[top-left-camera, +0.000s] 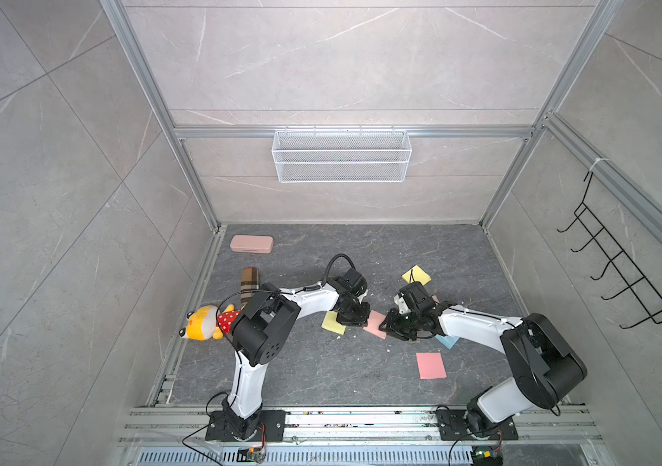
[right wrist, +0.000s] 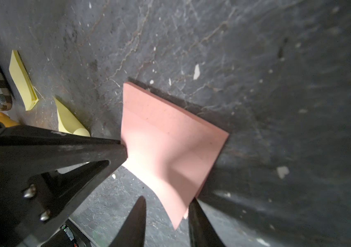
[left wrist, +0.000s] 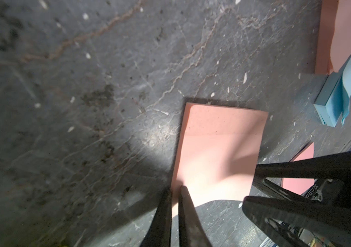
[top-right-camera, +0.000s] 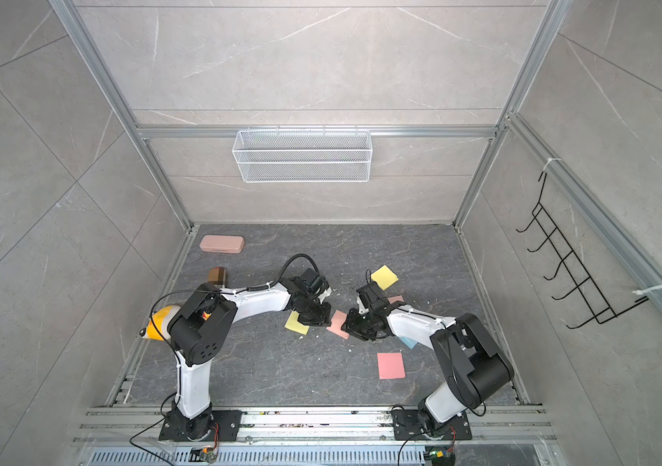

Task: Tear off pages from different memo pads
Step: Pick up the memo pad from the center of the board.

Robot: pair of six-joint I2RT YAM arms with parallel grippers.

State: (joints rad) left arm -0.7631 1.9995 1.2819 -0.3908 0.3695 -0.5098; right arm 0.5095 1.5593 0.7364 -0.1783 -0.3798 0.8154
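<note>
L claw (left wrist: 175,189) is pinched together on one corner of the top pink page (left wrist: 217,162). That page bows up off the pink memo pad (top-left-camera: 376,329), which lies mid-worktop (top-left-camera: 321,371). R claw (right wrist: 167,198) has its jaws apart around the page's loose corner, w/ one tip touching the pad's edge; a blue pad (top-left-camera: 448,342) lies just right of it, nearer the worktop's right edge.

Pink case (top-left-camera: 251,244) sits far left; plaid roll (top-left-camera: 249,281) just nearer; plush toy (top-left-camera: 203,322) at the left edge; white mesh basket (top-left-camera: 341,155) on the far wall; black hook rack (top-left-camera: 620,262) right.
</note>
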